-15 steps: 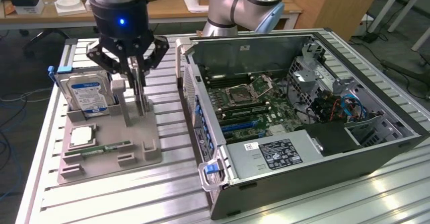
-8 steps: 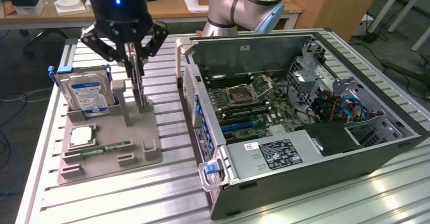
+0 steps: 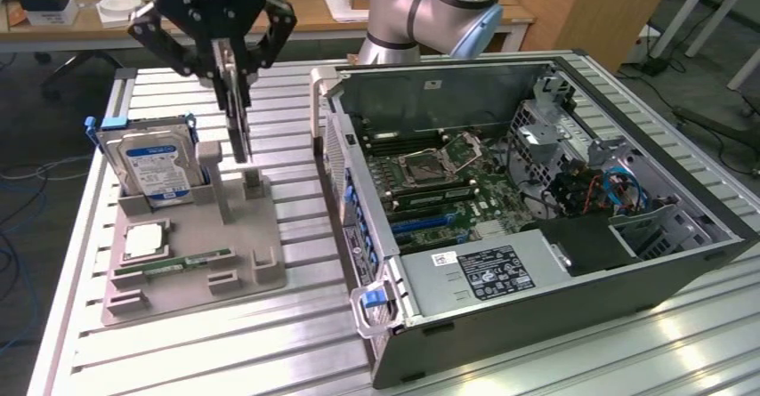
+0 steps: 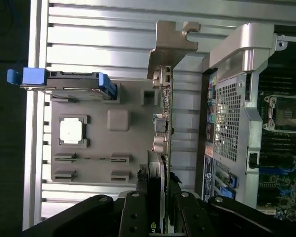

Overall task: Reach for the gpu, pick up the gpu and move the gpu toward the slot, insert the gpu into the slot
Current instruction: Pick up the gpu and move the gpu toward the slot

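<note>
The end effector grips the gpu upright over the grey holder on the tabletop — pick-up seemingly underway — and the slot in the computer case calls for careful edge alignment.

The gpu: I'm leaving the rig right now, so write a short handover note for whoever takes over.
Gripper: shut on the gpu, card held upright on edge.
Place: over the grey tray, beside the hard drive; the open case is to the exterior view's right.
Done: reach, grasp.
Left: gpu not yet at the case, not inserted.
</note>
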Robot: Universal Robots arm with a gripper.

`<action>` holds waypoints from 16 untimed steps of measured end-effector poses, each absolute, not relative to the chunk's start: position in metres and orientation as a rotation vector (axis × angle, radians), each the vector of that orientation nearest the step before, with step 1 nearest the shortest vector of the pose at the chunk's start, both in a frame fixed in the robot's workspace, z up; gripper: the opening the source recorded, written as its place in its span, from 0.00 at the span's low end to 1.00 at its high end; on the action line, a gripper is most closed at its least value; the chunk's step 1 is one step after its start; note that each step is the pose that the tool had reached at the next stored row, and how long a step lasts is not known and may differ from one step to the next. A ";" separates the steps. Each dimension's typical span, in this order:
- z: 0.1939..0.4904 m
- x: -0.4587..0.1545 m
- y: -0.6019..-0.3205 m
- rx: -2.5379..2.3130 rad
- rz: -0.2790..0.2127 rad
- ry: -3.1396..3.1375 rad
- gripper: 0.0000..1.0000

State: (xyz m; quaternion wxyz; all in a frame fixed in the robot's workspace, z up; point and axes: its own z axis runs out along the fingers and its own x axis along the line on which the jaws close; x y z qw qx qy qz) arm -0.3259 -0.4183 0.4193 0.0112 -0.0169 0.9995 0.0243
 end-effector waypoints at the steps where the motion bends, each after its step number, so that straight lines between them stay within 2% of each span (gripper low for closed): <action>1: 0.424 -0.326 -0.418 -0.053 0.075 3.118 0.26; 3: 0.428 -0.326 -0.418 -0.053 0.055 3.118 0.26; 6: 0.428 -0.326 -0.418 -0.054 -0.023 3.120 0.26; 7: 0.429 -0.326 -0.418 -0.054 -0.031 3.120 0.26; 16: 0.429 -0.303 -0.418 -0.053 -0.031 3.120 0.26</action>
